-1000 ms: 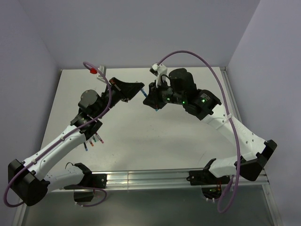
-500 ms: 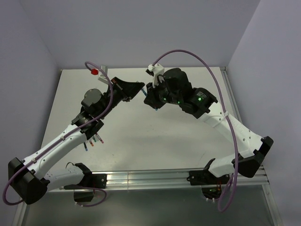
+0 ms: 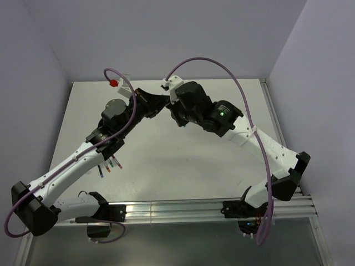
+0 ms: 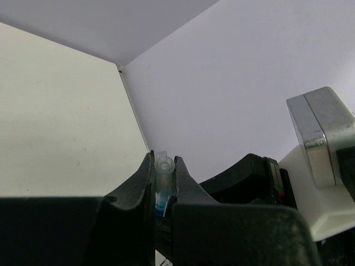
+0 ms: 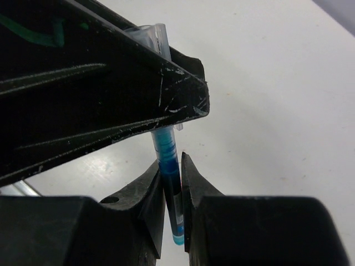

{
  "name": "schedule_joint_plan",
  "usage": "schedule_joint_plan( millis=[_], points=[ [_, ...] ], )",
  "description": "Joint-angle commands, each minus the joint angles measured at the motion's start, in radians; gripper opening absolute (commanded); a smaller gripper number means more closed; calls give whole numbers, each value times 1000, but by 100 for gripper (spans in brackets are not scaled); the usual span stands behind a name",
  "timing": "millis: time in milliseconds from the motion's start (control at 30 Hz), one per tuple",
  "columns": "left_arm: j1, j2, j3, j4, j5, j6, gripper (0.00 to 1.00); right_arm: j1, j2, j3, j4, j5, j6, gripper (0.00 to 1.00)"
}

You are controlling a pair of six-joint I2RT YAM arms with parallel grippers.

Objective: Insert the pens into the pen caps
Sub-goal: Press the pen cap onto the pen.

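Pens job, mid-insertion by my read. Desk point(image 3: 166, 160) sat below the work; nothing in hand rested on it. My left arm point(image 3: 72, 163) and right arm point(image 3: 260, 144) both reached toward the far middle and met tip to tip, probably so each side could brace one half of the pair.

Left gripper point(image 4: 165, 180) was pinched on the cap point(image 4: 164, 166), gripping its sides so the pale closed end poked out past the fingertips and the other end faced my right side. Right gripper point(image 5: 171, 169) was pinched on the blue pen point(image 5: 168, 152), holding it low on the body so a free length ran up toward the cap. Pen and cap looked lined up on one axis. The joint was hidden behind a left finger, so I could not tell how deep the pen sat.

Spare pens point(image 3: 110, 166) lay side by side on the desk by my left arm, well apart from the work; waiting their turn, I judged.
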Motion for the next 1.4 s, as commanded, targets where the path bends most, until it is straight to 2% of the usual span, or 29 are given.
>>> schedule_joint_plan(
  millis=[0, 167, 433, 567, 867, 1367],
  points=[
    [-157, 16, 11, -241, 394, -99, 0, -46, 49, 131, 466, 320, -11, 0],
    [-178, 39, 34, -290, 382, -69, 0, -41, 75, 182, 454, 308, -23, 0],
    [-174, 7, 23, -330, 360, 48, 0, -56, 36, 156, 434, 107, -7, 0],
    [-139, 2, 20, -335, 362, 62, 0, -69, 17, 138, 415, 28, 10, 0],
    [-83, 4, 17, -341, 363, 103, 0, -87, -5, 43, 444, -46, 49, 0],
    [12, -70, -69, -264, 472, 140, 0, -199, -102, -79, 501, -325, 161, 0]
  ],
)
